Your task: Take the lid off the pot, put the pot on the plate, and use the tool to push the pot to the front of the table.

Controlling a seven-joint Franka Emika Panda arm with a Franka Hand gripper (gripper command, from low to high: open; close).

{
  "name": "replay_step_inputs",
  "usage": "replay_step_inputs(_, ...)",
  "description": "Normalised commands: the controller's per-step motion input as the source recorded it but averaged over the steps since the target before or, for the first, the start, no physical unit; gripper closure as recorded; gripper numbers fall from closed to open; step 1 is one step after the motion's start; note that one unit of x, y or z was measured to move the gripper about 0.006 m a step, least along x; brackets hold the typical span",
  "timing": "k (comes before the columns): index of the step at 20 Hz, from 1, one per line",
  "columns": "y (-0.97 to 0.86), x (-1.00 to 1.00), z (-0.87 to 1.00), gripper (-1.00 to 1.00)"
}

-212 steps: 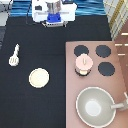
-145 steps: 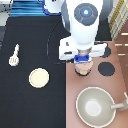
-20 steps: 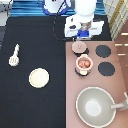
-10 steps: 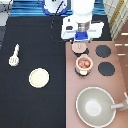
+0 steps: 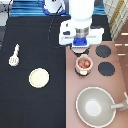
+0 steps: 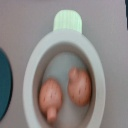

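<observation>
Fingers (image 5: pixel 80 48) hover just above uncovered pot (image 5: pixel 84 63).

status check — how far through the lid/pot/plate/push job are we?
Done: the pot stands open on the stove panel, its contents showing; the lid is partly visible. In hand: the pincer sits just above the pot toward the exterior view's top. Left: the plate is bare, and the tool lies untouched.

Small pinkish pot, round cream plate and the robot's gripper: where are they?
Small pinkish pot (image 5: pixel 84 64): exterior view, its open inside.
Round cream plate (image 5: pixel 38 78): exterior view, its flat middle.
Gripper (image 5: pixel 80 46): exterior view, its lower end, just above the pot.
</observation>
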Motion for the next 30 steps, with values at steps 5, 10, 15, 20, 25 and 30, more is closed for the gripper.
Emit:
replay_step_inputs(5, -0.29, 0.55, -0.3, -1.0)
replay_step_inputs(10, -0.18, 0.17, -0.43, -1.0)
replay_step_inputs(15, 0.0, 0.0, -0.47, -1.0)
replay_step_inputs(20, 0.07, -0.03, -0.34, -1.0)
replay_step_inputs(25, 0.04, 0.06, -0.03, 1.0)
replay_step_inputs(30, 0.1, 0.22, 0.12, 1.0)
